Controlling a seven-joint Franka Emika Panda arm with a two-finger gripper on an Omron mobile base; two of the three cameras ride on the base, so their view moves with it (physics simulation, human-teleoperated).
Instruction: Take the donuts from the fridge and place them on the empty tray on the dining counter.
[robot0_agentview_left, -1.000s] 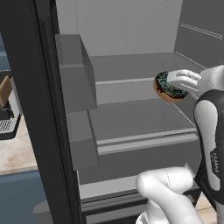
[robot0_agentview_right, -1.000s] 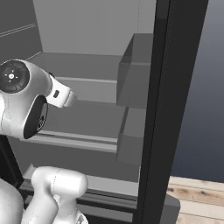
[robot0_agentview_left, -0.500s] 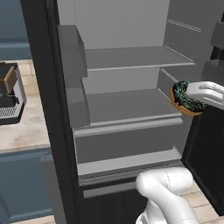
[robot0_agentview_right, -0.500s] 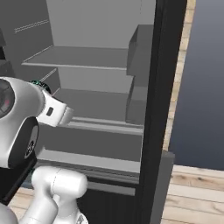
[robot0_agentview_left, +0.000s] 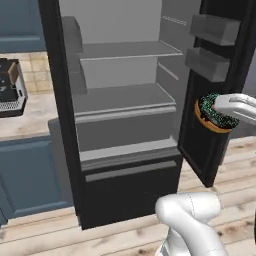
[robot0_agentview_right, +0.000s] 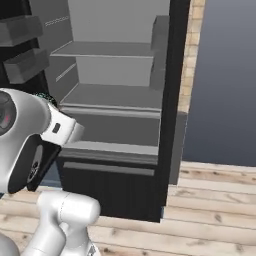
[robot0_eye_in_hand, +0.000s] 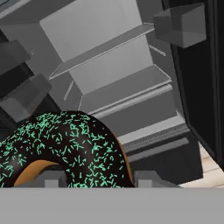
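My gripper is shut on the chocolate donut, a tan ring with dark icing and green sprinkles. It holds the donut in the air in front of the open right door, outside the fridge. In the hand view the donut sits between the two fingertips, with the gripper facing the grey shelves. The fridge stands open and its shelves are bare. The pink-iced donut, the blue tray and the dining counter are out of view.
The open right fridge door with grey bins stands just behind the donut. A coffee machine sits on a counter over blue cabinets at the left. Wooden floor lies in front of the fridge.
The base has backed away from the fridge, so the whole scene has shrunk and shifted. The gripper has come out of the fridge with the chocolate donut still in it.
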